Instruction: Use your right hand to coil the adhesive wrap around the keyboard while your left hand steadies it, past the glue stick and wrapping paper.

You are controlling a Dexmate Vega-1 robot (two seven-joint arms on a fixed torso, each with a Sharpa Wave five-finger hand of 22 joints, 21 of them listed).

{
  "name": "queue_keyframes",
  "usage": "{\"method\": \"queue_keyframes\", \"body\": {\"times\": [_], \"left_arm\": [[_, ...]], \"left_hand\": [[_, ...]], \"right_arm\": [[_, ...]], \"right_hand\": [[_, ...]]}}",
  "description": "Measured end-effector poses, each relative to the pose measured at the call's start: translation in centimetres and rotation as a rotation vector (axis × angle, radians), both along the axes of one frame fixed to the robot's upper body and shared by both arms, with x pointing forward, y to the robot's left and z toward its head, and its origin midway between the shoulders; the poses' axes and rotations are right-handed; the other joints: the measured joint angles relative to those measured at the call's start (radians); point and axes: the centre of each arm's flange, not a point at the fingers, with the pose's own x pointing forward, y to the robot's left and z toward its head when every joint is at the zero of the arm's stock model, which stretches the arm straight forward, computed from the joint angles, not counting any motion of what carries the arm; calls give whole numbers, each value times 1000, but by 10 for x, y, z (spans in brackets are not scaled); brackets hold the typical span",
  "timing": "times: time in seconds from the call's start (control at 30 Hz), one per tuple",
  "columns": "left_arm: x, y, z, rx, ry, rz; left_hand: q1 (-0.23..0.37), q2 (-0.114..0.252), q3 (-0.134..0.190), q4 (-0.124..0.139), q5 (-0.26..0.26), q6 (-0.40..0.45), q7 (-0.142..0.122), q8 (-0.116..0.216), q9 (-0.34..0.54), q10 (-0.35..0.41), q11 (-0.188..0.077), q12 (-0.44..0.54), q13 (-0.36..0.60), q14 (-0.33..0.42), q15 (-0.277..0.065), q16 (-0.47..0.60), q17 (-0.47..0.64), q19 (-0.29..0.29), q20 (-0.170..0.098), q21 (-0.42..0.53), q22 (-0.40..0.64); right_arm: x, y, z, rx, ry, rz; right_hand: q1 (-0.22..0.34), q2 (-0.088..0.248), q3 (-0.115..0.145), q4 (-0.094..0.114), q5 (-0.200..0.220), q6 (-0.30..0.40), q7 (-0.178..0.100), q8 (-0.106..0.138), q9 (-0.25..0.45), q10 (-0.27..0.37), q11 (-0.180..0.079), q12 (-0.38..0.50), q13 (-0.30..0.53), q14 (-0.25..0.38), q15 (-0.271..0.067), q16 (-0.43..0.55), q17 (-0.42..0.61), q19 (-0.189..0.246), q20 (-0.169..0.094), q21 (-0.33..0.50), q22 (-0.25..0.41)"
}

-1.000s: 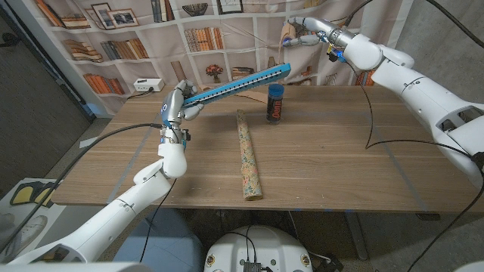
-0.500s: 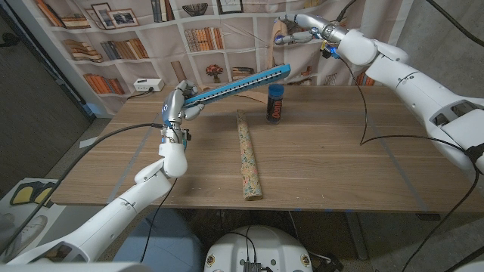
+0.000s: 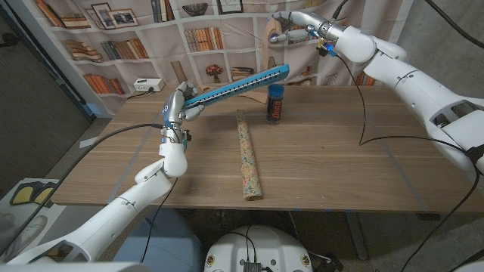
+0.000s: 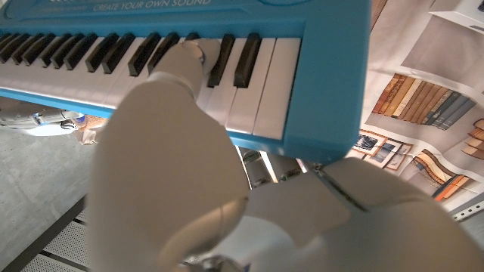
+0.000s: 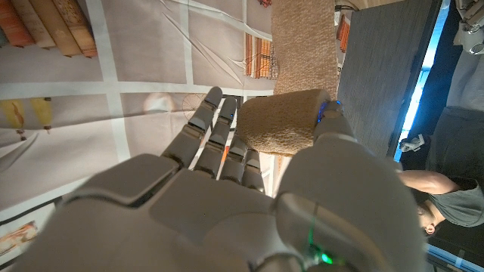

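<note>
Keyboard slants up from the gripping left hand toward the right hand, which holds the wrap roll above its far end.

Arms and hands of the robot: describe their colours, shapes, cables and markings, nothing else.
Both arms are glossy white with rounded shells and grey joints. A black cable loops off the right arm and another trails along the left arm. The left hand and the right hand have pale grey jointed fingers. A small blue mark sits at each wrist, and a green light glows on the right hand's back.
</note>
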Motion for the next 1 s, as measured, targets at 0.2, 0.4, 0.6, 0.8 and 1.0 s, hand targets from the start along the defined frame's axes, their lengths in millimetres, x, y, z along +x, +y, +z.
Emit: {"method": "queue_keyframes", "body": {"times": [0.2, 0.4, 0.6, 0.8, 1.0], "left_arm": [[0, 0, -1, -1, 3, -2], [1, 0, -2, -1, 11, -5], [2, 0, -1, 6, 16, -6], [4, 0, 0, 16, 39, 1], [3, 1, 2, 21, 44, 6]], "left_hand": [[0, 0, 0, 0, 0, 0, 0, 0, 0, 0, 0, 0, 0, 0, 0, 0, 0, -2, -2, 5, 0], [0, 0, 1, -1, 0, 0, 0, 0, -4, 0, 0, 1, 0, 0, 0, 0, 0, -2, -2, 5, 0], [0, 0, 2, -2, 0, -4, 4, 7, -1, 0, 0, 2, 0, 0, 0, 0, 0, -2, -2, 5, 0], [0, 0, 2, -2, 0, -4, 4, 7, -2, 0, 0, 9, 0, 0, 0, 5, 0, -2, -2, 5, 0], [0, 0, 2, -2, 0, -4, 4, 12, -2, 0, 0, 9, 0, 0, 0, 8, 0, -2, -2, 5, 0]], "right_arm": [[-3, 4, -1, -12, -3, 13], [-10, 15, -3, -32, -8, 45], [-13, 20, -6, -44, -3, 62], [-19, 29, -13, -61, 2, 96], [-24, 35, -17, -76, 7, 123]], "right_hand": [[-1, -1, 0, 0, 0, 0, 0, 0, 0, 5, 5, 0, -1, 0, 0, 0, 0, -5, 5, 0, 0], [-1, -1, 0, 0, 0, 0, 0, 0, 0, 5, 5, 0, 0, 0, 0, -8, 0, -5, 5, 0, 0], [-1, -1, 0, 0, 0, 4, -4, 0, 0, 5, 5, 0, 3, 0, 0, -8, 0, -9, 9, 0, 0], [-1, -1, 0, 0, 0, 6, -6, 0, 0, 9, 1, -4, 3, 0, 0, -8, 0, -16, 6, 0, 0], [-9, -1, 0, 0, 0, 6, -6, 0, 0, 11, 0, -4, 4, 0, 0, -8, 0, -16, 5, 0, 0]]}}
